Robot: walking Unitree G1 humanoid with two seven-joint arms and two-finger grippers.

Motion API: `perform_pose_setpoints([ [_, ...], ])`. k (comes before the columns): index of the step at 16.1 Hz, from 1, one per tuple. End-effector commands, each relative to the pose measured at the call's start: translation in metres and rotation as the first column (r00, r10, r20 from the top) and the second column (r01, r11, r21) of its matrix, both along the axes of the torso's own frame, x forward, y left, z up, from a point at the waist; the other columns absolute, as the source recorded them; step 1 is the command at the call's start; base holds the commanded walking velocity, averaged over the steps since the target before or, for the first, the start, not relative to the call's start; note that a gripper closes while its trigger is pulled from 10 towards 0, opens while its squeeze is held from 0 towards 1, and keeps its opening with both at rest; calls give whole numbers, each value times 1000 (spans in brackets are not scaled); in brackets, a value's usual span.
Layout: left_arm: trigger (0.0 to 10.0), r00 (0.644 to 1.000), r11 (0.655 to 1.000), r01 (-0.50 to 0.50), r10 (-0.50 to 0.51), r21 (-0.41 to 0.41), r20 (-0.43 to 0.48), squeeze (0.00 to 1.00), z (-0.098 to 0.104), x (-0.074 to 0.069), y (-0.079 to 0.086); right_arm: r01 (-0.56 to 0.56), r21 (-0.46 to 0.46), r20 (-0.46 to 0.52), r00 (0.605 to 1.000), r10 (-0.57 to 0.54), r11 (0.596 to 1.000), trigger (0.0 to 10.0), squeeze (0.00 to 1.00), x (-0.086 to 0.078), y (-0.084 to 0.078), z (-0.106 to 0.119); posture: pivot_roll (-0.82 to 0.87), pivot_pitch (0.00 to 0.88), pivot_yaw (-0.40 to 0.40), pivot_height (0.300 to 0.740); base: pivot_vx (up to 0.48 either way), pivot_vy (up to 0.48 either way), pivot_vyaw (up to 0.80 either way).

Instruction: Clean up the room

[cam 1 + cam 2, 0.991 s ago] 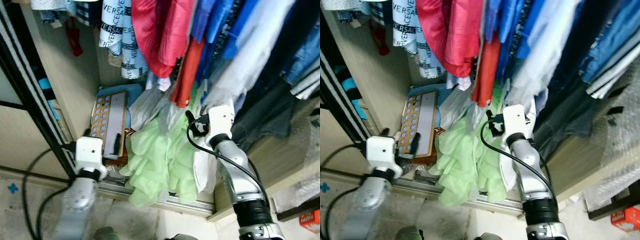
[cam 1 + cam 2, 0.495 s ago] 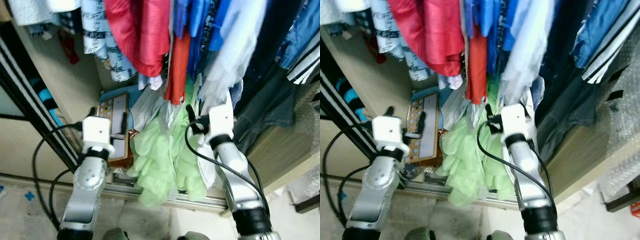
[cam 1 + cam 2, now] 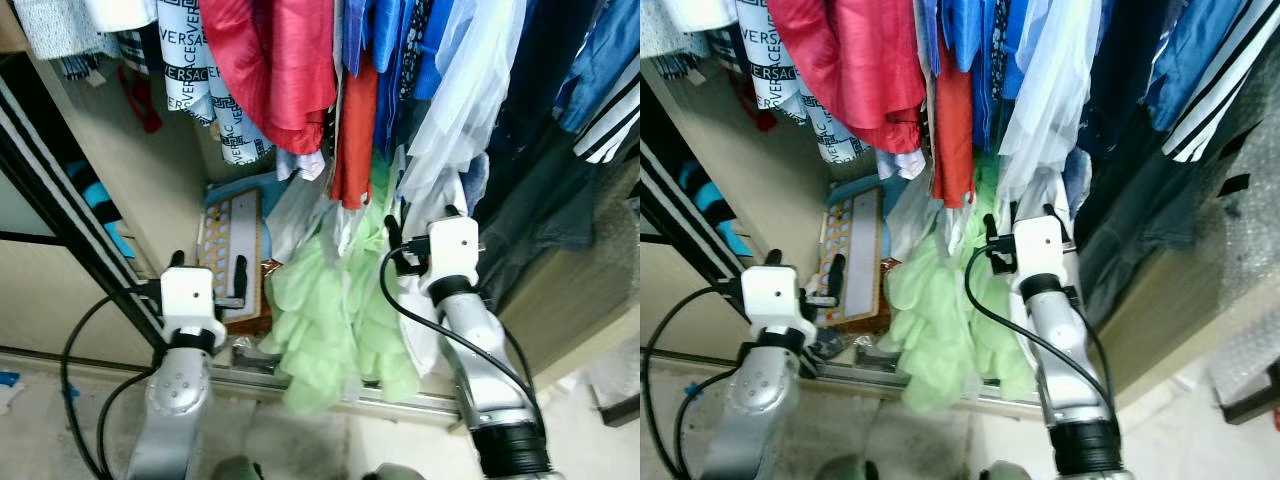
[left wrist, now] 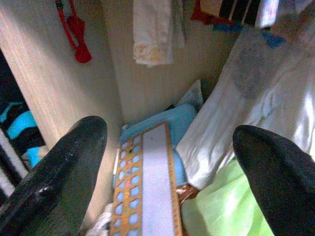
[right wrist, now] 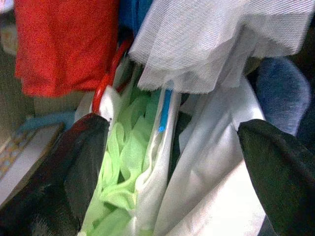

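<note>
Light green garment at frame centre, between grippers; right gripper spread wide, empty, facing it; left gripper spread wide, empty, facing patterned board.

Two black fingers stand wide apart at either side of the frame, with hanging clothes between them. A red garment hangs beside a white mesh fabric. Below these, a pale green garment lies against a white cloth. A thin blue strip runs down between them. A blurred blue-grey garment sits at the far side.
</note>
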State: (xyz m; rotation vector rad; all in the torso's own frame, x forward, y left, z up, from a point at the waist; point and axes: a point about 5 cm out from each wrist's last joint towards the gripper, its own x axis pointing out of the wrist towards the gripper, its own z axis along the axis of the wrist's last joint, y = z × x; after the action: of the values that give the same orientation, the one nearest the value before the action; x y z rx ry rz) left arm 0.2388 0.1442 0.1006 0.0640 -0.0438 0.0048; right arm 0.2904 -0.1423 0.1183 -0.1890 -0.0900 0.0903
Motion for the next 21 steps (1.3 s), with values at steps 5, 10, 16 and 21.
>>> perform_pose_setpoints([
  [5,10000,999,999,-35,35,33,24,0,6,10,4,-33,39,-6,999,33,999,10000,0,20,13,3,-13,0,-61,740,0,0,800],
  [10,10000,999,996,13,-17,91,51,0,11,3,2,7,59,24,1000,-9,998,10000,0,12,6,5,-7,0,-29,740,0,0,718],
  [16,10000,997,994,-67,62,90,53,0,14,17,0,-2,32,33,999,1,1000,10000,0,12,7,6,-32,0,-9,740,0,0,0],
  [21,10000,995,993,-93,90,68,45,0,7,7,4,-73,45,24,997,72,996,10000,0,16,18,5,-3,0,-54,740,0,0,800],
])
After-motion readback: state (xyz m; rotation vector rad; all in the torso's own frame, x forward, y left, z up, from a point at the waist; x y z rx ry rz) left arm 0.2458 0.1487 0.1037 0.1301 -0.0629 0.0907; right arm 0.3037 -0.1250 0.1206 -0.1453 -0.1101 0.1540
